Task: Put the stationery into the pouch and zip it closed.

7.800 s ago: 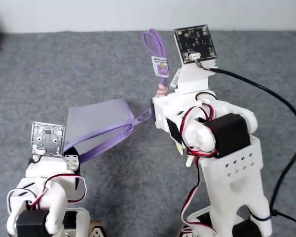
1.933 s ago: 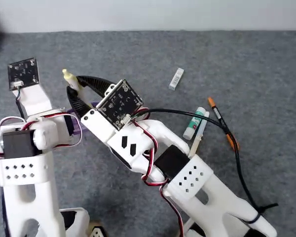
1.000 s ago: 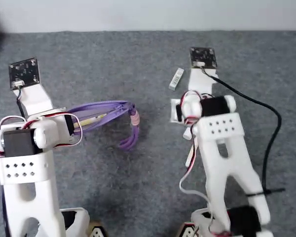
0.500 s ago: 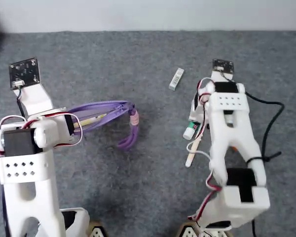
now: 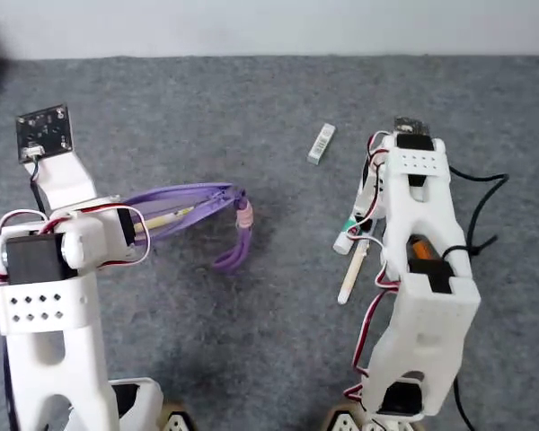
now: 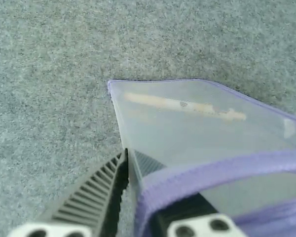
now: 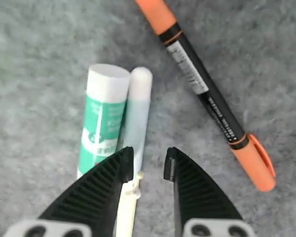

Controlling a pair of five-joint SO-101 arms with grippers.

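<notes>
Right gripper (image 7: 147, 159) swung back right, parted above green-and-white glue stick (image 7: 102, 116). Left gripper (image 6: 127, 163) clamps translucent purple-trimmed pouch (image 6: 197, 128), one pale stick (image 6: 185, 106) inside; unzipped, most stationery outside.

Purple pouch (image 5: 194, 199) (open), glue stick (image 5: 345, 239) apart

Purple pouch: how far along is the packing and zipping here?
Done: one pale pencil-like stick lies inside the translucent purple pouch. In hand: the left gripper is shut on the pouch's edge; the open right gripper hovers over the green-and-white glue stick and pale capped pen. Left: those two, the orange-capped black marker, a small white barcoded piece, then zipping.
</notes>
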